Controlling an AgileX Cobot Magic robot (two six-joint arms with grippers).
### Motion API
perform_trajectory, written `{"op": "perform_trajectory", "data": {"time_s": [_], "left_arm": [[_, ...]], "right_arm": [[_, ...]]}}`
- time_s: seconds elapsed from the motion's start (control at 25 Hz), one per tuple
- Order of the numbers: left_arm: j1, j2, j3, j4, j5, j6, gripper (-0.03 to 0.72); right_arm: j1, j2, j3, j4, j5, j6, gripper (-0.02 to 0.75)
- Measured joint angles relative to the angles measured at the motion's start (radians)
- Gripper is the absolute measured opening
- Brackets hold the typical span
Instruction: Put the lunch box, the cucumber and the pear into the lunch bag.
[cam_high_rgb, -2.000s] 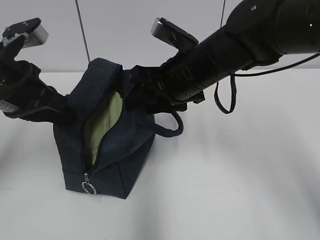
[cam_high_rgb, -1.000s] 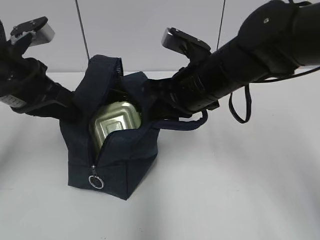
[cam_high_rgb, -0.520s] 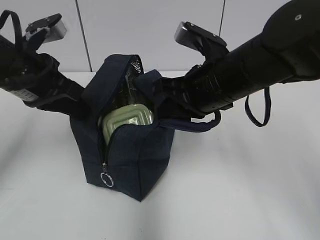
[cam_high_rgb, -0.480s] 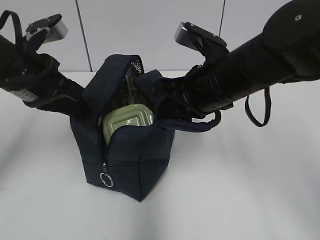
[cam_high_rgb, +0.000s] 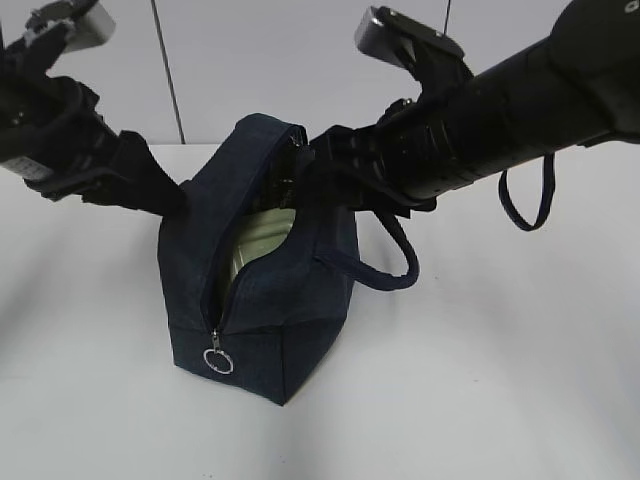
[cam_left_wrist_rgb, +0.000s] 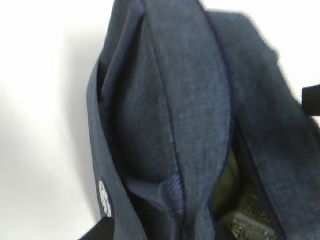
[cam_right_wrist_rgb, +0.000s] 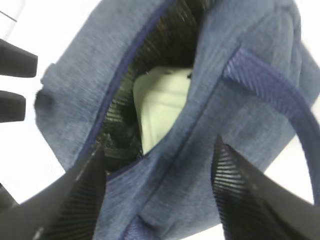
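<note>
Lunch bag (cam_high_rgb: 262, 290) settled; white table (cam_high_rgb: 480, 380), pale wall (cam_high_rgb: 250, 60).

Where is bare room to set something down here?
Bare table stretches right of the bag and in front of it, plus a strip on its left. Crowded: the bag mouth, with the lunch box inside and both claws, left and right, close by.

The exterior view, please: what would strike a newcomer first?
A navy bag stands mid-table, unzipped, with a pale green box lid showing through the gap. Two black arms meet at its top from either side. A silver ring pull hangs at the zipper's low end.
</note>
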Motion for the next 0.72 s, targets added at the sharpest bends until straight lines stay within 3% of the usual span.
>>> {"op": "perform_trajectory", "data": {"time_s": [0.32, 0.72], "left_arm": [[0.000, -0.221, 0.181, -0.001, -0.238, 0.032, 0.372], [0.000, -0.416, 0.399, -0.008, -0.436, 0.060, 0.358]], "right_arm": [[0.000, -0.134, 0.047, -0.076, -0.014, -0.005, 0.491], [0.007, -0.283, 0.320, -0.147, -0.174, -0.034, 0.432]]}}
